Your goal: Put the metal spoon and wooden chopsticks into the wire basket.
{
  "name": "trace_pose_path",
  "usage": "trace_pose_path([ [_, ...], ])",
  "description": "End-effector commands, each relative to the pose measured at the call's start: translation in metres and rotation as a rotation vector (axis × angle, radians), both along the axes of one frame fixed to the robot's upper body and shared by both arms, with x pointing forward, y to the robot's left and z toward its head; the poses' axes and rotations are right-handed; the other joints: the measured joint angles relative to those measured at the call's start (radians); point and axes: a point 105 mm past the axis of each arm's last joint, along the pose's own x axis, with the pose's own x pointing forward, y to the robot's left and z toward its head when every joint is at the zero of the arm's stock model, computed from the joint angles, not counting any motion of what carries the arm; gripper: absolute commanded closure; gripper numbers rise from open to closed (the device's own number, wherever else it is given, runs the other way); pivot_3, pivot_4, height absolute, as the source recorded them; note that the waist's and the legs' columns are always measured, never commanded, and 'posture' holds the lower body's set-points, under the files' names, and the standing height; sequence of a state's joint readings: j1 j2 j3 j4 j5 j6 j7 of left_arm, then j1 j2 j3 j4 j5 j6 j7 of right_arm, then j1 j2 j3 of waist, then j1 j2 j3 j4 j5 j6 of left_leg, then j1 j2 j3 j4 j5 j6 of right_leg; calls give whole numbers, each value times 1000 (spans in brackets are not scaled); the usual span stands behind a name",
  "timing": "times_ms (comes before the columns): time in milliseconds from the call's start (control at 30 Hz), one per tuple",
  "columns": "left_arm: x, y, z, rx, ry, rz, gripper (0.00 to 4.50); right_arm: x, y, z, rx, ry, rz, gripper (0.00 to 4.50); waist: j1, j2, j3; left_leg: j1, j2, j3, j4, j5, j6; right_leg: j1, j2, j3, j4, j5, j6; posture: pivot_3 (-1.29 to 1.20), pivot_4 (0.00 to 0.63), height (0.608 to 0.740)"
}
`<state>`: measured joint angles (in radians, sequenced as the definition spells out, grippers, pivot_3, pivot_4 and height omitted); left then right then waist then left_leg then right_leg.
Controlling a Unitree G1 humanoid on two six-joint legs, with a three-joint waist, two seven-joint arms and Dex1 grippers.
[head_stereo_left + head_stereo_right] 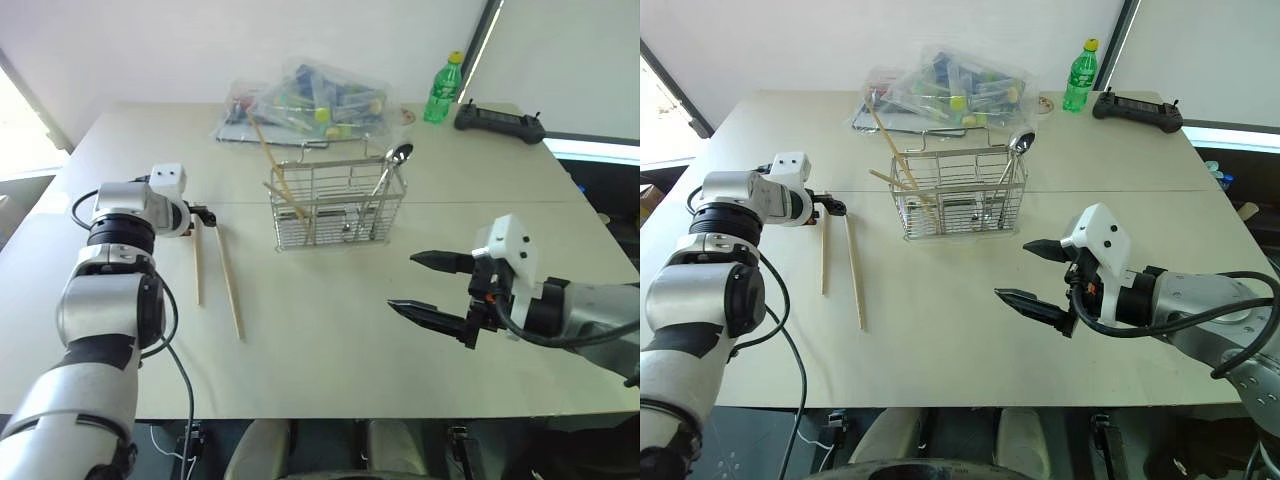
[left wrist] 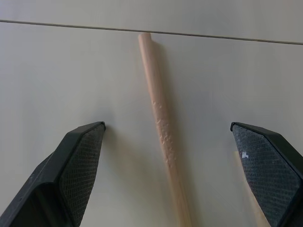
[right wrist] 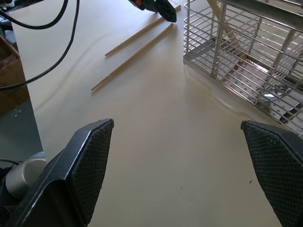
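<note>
Pale table (image 1: pixel 330 350) — white wall behind — both arms' fingers apart, left over wooden chopsticks (image 1: pixel 228 285).

Lighting: bright, even; daylight glare apparently entering at left edge. Table (image 1: pixel 330 350): soft shadows. Wire basket (image 1: pixel 335 205): specular glints. Focus sharp.

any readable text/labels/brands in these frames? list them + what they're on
None can be read.
Green bottle: has a label, too small to read.
Clear plastic bag of colourful items: any print is too blurred.
Black controller: no legible marking.
Wire basket, chopsticks on the table, metal spoon: no markings visible.
</note>
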<state>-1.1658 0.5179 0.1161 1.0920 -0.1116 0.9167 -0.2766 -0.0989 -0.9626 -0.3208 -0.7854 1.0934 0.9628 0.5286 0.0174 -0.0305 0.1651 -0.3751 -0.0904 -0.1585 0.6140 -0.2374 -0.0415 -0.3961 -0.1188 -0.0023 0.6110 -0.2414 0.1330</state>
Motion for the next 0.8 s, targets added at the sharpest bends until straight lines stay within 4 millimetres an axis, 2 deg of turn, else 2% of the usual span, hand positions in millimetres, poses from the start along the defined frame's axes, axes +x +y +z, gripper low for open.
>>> trace_pose_path([
  [33, 1, -8, -2, -62, 5, 3, 1303, -2, 3, 8, -5, -54, 15, 31, 0, 0, 0, 0, 0, 0, 0, 0, 0, 0, 0, 0, 0, 0, 0, 0, 150, 734],
  [67, 1, -8, -2, -65, 3, 7, 1972, -2, 3, 8, -5, -55, 15, 31, 0, 0, 0, 0, 0, 0, 0, 0, 0, 0, 0, 0, 0, 0, 0, 0, 150, 734],
  [167, 2, -8, -1, -73, 0, 17, 3183, -3, 3, 8, -6, -52, 15, 31, 0, 0, 0, 0, 0, 0, 0, 0, 0, 0, 0, 0, 0, 0, 0, 0, 150, 734],
  [233, 2, -8, -1, -76, 0, 22, 4230, -4, 2, 7, -9, -47, 16, 31, 0, 0, 0, 0, 0, 0, 0, 0, 0, 0, 0, 0, 0, 0, 0, 0, 150, 734],
  [267, 2, -8, -1, -79, 0, 24, 4435, -4, 2, 7, -11, -45, 16, 31, 0, 0, 0, 0, 0, 0, 0, 0, 0, 0, 0, 0, 0, 0, 0, 0, 150, 734],
  [467, 4, -8, 1, -87, -11, 36, 4435, -4, 0, 5, -17, -36, 11, 31, -1, 0, 0, 0, 0, 0, 0, 0, 0, 0, 0, 0, 0, 0, 0, 0, 150, 734],
  [600, 7, 3, 15, -79, -71, 61, 4435, -4, -3, 3, -17, -30, 1, 31, -1, 0, 0, 0, 0, 0, 0, 0, 0, 0, 0, 0, 0, 0, 0, 0, 150, 734],
  [700, 19, 33, 61, -11, -311, 107, 4435, -4, -5, 2, -13, -22, -7, 31, -4, -4, 2, -1, 0, 0, 0, 0, 0, -1, 0, 0, 0, 0, 0, 0, 150, 734],
  [767, 22, 43, 86, 5, -435, 111, 4435, -4, -7, 2, -8, -16, -12, 31, -9, -5, 3, -2, 1, 0, -1, 0, 0, -3, 1, 0, 0, 1, -1, 0, 150, 734],
  [800, 23, 47, 106, -2, -524, 105, 4435, -4, -8, 3, -9, -15, -17, 31, -9, -5, 3, -2, 1, 0, -1, 0, 0, -3, 1, 0, 0, 1, -2, 0, 150, 734],
])
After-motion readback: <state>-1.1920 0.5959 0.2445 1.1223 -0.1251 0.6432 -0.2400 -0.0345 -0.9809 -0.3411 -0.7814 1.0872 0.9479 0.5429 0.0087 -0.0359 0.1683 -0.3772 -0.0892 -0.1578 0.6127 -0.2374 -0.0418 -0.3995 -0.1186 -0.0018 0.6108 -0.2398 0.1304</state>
